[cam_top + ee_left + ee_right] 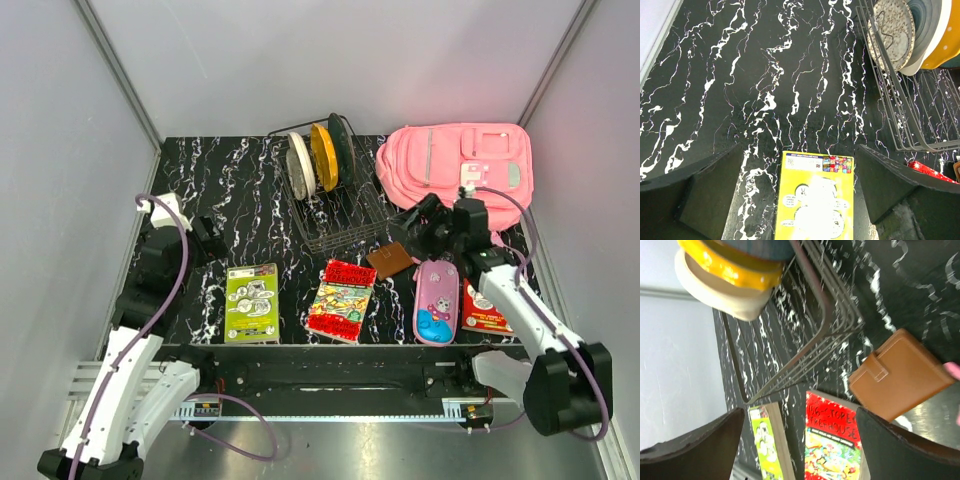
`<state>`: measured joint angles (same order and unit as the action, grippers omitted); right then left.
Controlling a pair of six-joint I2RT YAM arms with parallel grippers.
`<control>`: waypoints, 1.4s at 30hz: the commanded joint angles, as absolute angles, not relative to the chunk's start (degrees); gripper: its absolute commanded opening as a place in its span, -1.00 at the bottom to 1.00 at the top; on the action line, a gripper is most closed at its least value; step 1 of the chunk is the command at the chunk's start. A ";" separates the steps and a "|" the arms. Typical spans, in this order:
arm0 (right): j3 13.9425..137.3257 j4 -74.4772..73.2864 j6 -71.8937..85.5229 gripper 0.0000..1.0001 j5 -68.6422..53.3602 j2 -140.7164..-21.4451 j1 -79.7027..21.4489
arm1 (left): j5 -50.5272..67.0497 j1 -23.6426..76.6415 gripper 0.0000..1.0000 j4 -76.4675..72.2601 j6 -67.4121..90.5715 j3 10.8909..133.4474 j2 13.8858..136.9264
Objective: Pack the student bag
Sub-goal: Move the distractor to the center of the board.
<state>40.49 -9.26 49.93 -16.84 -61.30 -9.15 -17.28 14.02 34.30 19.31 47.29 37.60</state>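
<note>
The pink student bag (pixel 462 165) lies at the back right of the black marble table (pixel 230 190). Near the front lie a green-yellow book (pixel 252 302), a red comic book (pixel 342 299), a brown wallet (pixel 390 260), a pink pencil case (pixel 437 301) and a red book (pixel 486 310). My right gripper (pixel 412 228) is open and empty, hovering between the bag's front and the wallet (pixel 900 374). My left gripper (pixel 205 240) is open and empty above the table, behind the green-yellow book (pixel 816 197).
A wire dish rack (pixel 335 195) with several upright plates stands at the back centre, just left of the bag. It shows in the left wrist view (pixel 912 85) and in the right wrist view (pixel 810 325). Grey walls enclose the table on three sides.
</note>
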 commanded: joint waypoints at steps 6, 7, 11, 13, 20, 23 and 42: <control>46.84 1.73 59.94 0.94 -8.35 -77.76 -18.54 | -16.88 13.62 0.98 33.66 19.16 47.46 36.30; 47.19 2.89 60.64 0.94 -8.00 -78.74 -18.98 | -16.70 13.71 0.98 33.84 19.16 47.46 36.65; 50.70 4.67 61.61 0.90 -7.13 -85.14 -20.91 | -16.26 13.27 0.98 34.28 19.16 47.90 37.79; 53.17 3.34 62.22 0.92 -4.76 -87.09 -22.31 | -16.08 13.01 0.98 34.63 19.16 47.99 38.32; 61.77 -4.37 56.53 0.94 2.02 -96.84 -23.03 | -14.59 12.22 0.98 34.54 18.99 47.90 38.93; 64.86 -7.11 54.58 0.91 2.11 -99.83 -23.03 | -13.72 12.13 0.98 34.54 18.90 48.08 39.64; 71.19 -12.74 42.10 0.89 7.03 -103.98 -22.85 | -10.54 20.04 0.98 16.00 24.26 68.61 81.34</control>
